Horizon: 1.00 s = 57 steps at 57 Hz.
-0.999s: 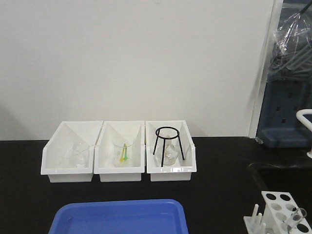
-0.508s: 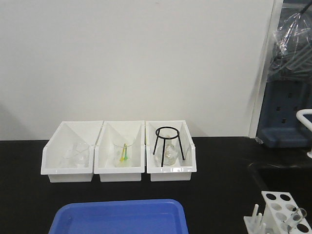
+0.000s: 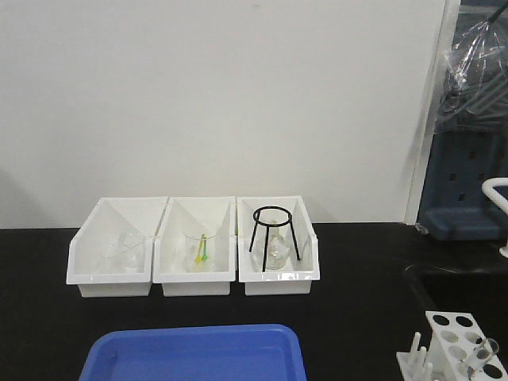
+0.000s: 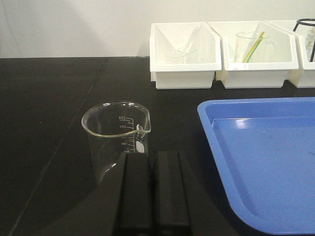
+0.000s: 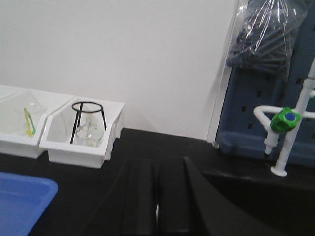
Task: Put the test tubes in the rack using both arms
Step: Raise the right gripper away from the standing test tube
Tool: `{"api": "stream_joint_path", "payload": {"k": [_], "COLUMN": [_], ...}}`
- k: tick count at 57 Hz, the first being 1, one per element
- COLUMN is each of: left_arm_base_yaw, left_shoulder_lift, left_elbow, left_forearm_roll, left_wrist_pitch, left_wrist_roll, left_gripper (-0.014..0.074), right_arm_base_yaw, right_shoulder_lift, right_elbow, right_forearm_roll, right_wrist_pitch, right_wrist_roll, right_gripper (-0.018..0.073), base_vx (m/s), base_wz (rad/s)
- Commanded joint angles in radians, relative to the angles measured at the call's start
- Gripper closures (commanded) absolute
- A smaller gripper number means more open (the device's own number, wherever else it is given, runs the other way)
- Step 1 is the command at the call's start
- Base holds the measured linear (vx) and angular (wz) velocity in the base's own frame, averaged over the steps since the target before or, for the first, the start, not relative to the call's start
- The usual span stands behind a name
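Black matte bench surface [image 3: 48, 333] runs below a plain white wall, with a dark blue perforated panel at the right edge of the front view. Three white rectangular plastic bins [image 3: 195, 248] stand side by side against the wall: the left holds clear glassware, the middle a clear beaker with yellow and green sticks, the right a black wire tripod [image 3: 275, 233] standing over a small clear flask. Nearer the camera lies a blue plastic tray [image 3: 194, 353], well apart from the bins. At the lower right corner of the front view stands the small white plastic test-tube rack [image 3: 454, 341], its top plate showing round holes and upright pegs on its left side; one slender clear glass test tube [image 3: 481, 355] leans in a hole at its right end. The left wrist view shows the left black two-finger gripper [image 4: 151, 194] with fingers pressed together, holding nothing, just in front of a clear graduated glass beaker [image 4: 116, 137] beside the tray. The right wrist view shows the right black two-finger gripper [image 5: 156, 201] likewise closed and empty, above the bench, with a white tap with a green knob [image 5: 284, 129] at right.
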Motion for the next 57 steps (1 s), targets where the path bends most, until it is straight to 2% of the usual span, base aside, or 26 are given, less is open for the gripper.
{"api": "stream_joint_path", "payload": {"k": [1, 6, 17, 19, 22, 39, 57], "left_arm_base_yaw": [0.0, 0.0, 0.0, 0.0, 0.0, 0.0, 0.0], "left_shoulder_lift": [-0.012, -0.012, -0.012, -0.012, -0.011, -0.011, -0.012], "left_elbow": [-0.025, -0.025, -0.025, -0.025, -0.025, -0.026, -0.026], "left_forearm_roll": [-0.01, -0.01, -0.01, -0.01, -0.01, -0.01, -0.01], "left_wrist_pitch": [-0.071, -0.071, -0.071, -0.071, -0.07, -0.067, -0.067], "left_wrist_roll": [0.002, 0.002, 0.002, 0.002, 0.002, 0.002, 0.002], "left_gripper": [0.06, 0.06, 0.06, 0.06, 0.06, 0.06, 0.06], "right_arm_base_yaw": [-0.006, -0.02, -0.135, -0.148, -0.145, -0.075, -0.075], "right_shoulder_lift": [-0.058, -0.116, -0.291, -0.336, -0.387, -0.374, -0.374], "right_elbow": [0.061, 0.136, 0.338, 0.328, 0.33, 0.328, 0.328], "right_forearm_roll": [-0.009, 0.009, 0.107, 0.107, 0.1, 0.075, 0.076], "right_wrist_pitch": [-0.085, -0.084, -0.176, -0.086, -0.046, 0.022, 0.031], "right_wrist_roll": [0.008, 0.031, 0.033, 0.034, 0.023, 0.025, 0.025], "right_gripper": [0.0552, 0.0574, 0.0573, 0.0571, 0.0571, 0.0568, 0.0568], "base_vx": [0.0, 0.0, 0.0, 0.0, 0.0, 0.0, 0.0], "base_wz": [0.0, 0.0, 0.0, 0.0, 0.0, 0.0, 0.0]}}
